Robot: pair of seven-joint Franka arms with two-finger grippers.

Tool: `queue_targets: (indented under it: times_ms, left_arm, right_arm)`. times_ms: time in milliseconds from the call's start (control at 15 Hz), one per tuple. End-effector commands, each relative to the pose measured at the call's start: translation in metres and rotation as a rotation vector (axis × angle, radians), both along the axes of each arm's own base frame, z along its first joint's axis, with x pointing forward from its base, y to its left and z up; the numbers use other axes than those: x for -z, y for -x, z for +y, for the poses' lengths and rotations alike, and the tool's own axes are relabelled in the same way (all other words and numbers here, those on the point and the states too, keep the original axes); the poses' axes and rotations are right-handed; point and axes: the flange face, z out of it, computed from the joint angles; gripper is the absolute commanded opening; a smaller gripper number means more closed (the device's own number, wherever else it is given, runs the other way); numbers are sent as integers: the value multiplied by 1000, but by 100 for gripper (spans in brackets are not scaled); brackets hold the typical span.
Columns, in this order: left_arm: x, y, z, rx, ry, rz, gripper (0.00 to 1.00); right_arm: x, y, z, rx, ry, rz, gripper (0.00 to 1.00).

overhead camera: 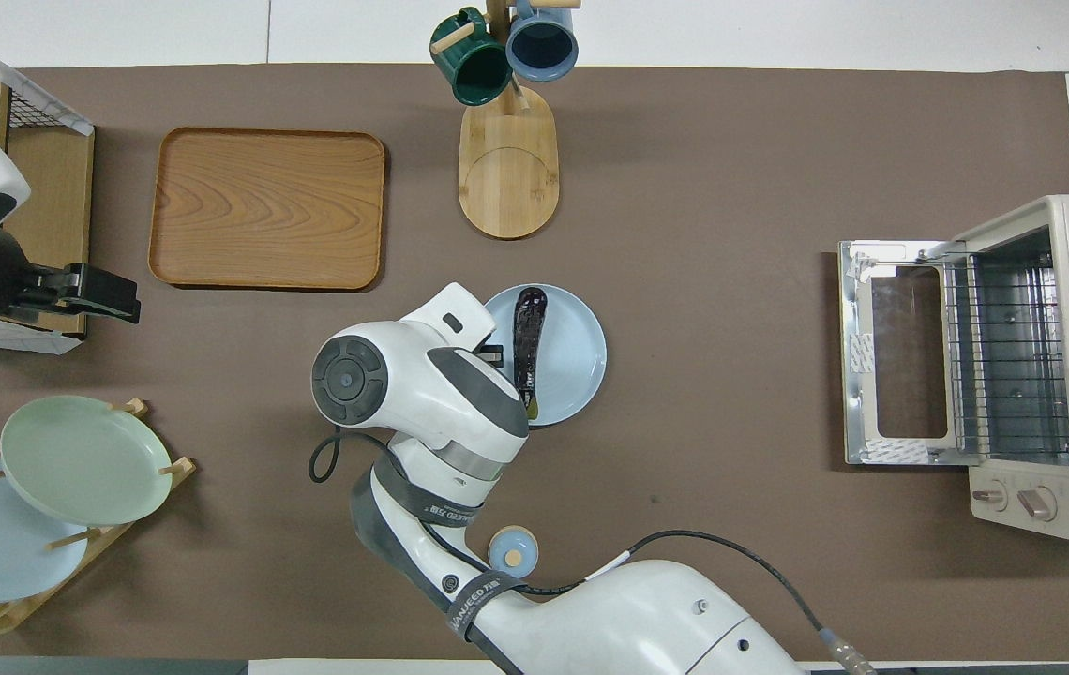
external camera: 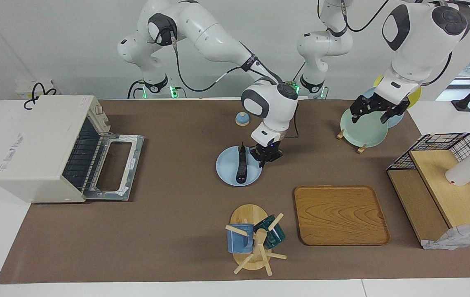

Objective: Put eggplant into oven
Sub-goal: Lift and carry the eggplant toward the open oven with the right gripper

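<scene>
Right tool [external camera: 266,159] is down at the rim of the blue plate [external camera: 226,167], on the side toward the left arm's end of the tabletop. Its fingertips are pinched together, seemingly on the rim itself, not on the vegetable. The eggplant [external camera: 241,167] lies loose along the middle of that plate, green stem toward the robots, just beside the tool but not in its grip. Gripping the rim reads as a way to haul plate and eggplant together instead of pinching a slick, slim body that could roll.

The oven [external camera: 45,148] sits well apart at the right arm's end, with its door [external camera: 113,167] dropped flat onto the tabletop and the wire rack exposed. Bare brown mat runs from the plate to the door's edge, so a slide or carry that way meets nothing. The lowered door's lip is the 1 edge to clear.

A small round blue object [external camera: 242,119] stands nearer to the robots than the plate, and the mug tree [external camera: 253,243] and wooden tray [external camera: 340,214] lie farther out, all off that path.

Left tool [external camera: 373,111] waits with fingers spread and empty, over the edge of the wooden crate.
</scene>
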Motion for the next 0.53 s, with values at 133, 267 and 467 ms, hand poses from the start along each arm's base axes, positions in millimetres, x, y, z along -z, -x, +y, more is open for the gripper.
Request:
queue_targets:
  times_ms: [133, 267, 467]
  left_arm:
    - [-5, 0, 6, 6, -20, -18, 100]
    - [-5, -1, 8, 1, -20, -19, 100]
    - [-9, 3, 9, -3, -21, -15, 100]
  right_arm:
    - [-61, -28, -60, -49, 80, 61, 0]
    - [-67, -33, -78, -40, 143, 81, 0]
    - [-88, -48, -138, -14, 207, 124, 0]
